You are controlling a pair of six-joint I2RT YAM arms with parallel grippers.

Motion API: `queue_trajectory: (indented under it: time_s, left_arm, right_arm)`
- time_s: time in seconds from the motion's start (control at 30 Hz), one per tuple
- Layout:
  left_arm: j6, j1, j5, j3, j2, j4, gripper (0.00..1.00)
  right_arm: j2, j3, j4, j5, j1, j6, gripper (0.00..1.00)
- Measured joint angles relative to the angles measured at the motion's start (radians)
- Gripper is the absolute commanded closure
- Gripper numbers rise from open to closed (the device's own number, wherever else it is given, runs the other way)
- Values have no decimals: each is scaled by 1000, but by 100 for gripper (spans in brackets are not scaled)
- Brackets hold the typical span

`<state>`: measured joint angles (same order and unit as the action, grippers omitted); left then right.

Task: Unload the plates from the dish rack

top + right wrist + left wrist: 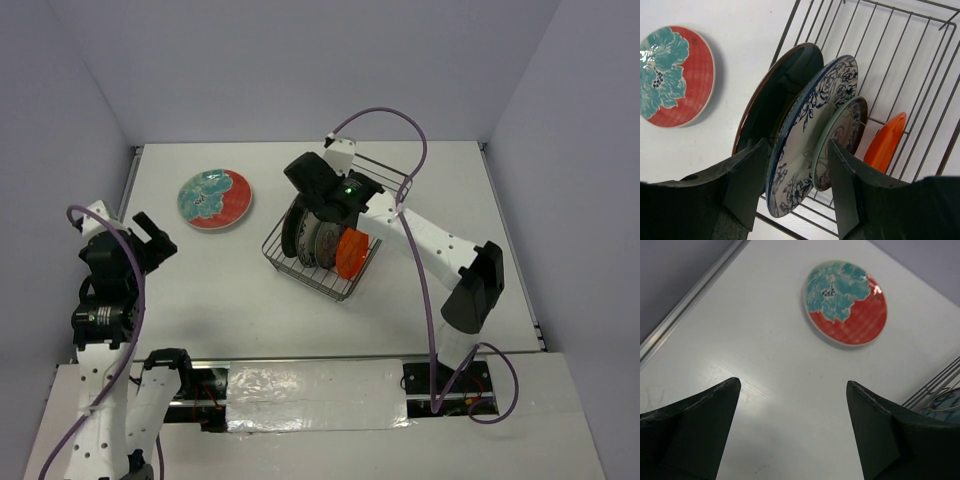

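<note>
The dark wire dish rack (383, 172) stands mid-table. Upright in it stand a dark teal plate (293, 232), a blue-and-white patterned plate (318, 242) and a small orange plate (351, 253). The right wrist view shows the dark teal plate (782, 95), the blue-and-white plate (812, 125), a small green-rimmed patterned plate (847, 127) and the orange plate (886, 142). My right gripper (797, 144) is open, its jaws on either side of the blue-and-white plate's rim. A red-and-teal plate (213, 199) lies flat on the table. My left gripper (150, 235) is open and empty, above bare table.
In the left wrist view the red-and-teal plate (846, 302) lies ahead and the rack's corner (935, 387) shows at the right edge. A raised table edge (128, 185) runs along the left. The right arm's cable (415, 150) arcs over the rack.
</note>
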<state>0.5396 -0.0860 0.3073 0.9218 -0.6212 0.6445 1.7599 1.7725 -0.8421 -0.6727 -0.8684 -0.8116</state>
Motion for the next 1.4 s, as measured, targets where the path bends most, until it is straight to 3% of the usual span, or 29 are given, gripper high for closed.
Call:
queue_trajectory:
  time_s: [0.13,0.4,0.53,0.97,1.4]
  left_arm:
    - [-34,7,1,-61,16,19,1]
    - [-45,29,0,-61,14,7,1]
    - [-45,40,1,-61,14,7,0]
    - [-45,44,2,-61,14,7,0]
    - [-45,46,3,-61,12,7,0]
  right_arm:
    - [27,7,11,26,12,-15,45]
    - [100,1,36,61,14,-66,73]
    - [100,1,39,60,14,-116,77]
    - [-23,-160,109,52,14,-199,100]
    - [-82,-148,103,86,14,-137,100]
